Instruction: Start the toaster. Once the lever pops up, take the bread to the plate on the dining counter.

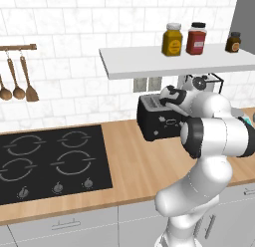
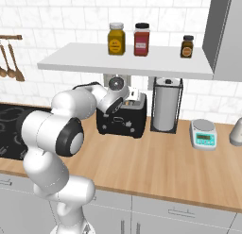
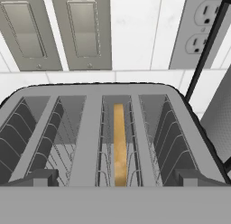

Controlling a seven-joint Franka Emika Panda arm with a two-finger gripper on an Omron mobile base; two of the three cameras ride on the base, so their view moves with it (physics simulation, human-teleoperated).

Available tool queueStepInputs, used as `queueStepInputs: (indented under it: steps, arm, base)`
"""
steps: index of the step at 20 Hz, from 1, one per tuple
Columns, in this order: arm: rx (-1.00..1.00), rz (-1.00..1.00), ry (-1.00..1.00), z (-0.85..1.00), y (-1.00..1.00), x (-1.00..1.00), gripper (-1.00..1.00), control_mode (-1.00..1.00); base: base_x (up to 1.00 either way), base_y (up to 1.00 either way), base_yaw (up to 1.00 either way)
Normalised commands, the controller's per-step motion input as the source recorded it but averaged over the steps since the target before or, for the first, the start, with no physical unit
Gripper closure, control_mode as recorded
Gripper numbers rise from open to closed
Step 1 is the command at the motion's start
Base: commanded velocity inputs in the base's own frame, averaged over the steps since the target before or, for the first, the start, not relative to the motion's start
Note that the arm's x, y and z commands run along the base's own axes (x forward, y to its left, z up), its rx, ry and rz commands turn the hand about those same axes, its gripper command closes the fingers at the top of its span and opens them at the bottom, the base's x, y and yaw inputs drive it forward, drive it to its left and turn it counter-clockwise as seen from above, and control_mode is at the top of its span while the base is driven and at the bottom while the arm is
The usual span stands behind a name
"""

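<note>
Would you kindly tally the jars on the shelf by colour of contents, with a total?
Yellow jar: 1
Red jar: 1
Dark brown jar: 1
Total: 3

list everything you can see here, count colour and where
toaster: 1, black, silver top, on worktop by wall
bread: 1, tan, edge-on in a toaster slot
jars: 3, yellow, red, brown, on shelf
shelf: 1, white, above toaster
paper towel: 1, white, in black holder right of toaster
scale: 1, pale teal, right on worktop
hob: 1, black, left in worktop
utensils: 3, wooden, hanging on left wall
outlet: 1, grey, behind toaster
gripper: 1, dark tips, over toaster
</note>
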Motion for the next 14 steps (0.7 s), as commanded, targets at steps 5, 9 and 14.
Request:
queueStepInputs:
  steps: [5, 9, 14]
  arm:
    - [0.0, 0.0, 0.0, 0.0, 0.0, 0.0, -1.0, -1.0]
    - [0.0, 0.0, 0.0, 0.0, 0.0, 0.0, -1.0, -1.0]
    - [0.0, 0.0, 0.0, 0.0, 0.0, 0.0, -1.0, -1.0]
  base:
    - [0.0, 0.0, 0.0]
    - [0.0, 0.0, 0.0]
    - [0.0, 0.0, 0.0]
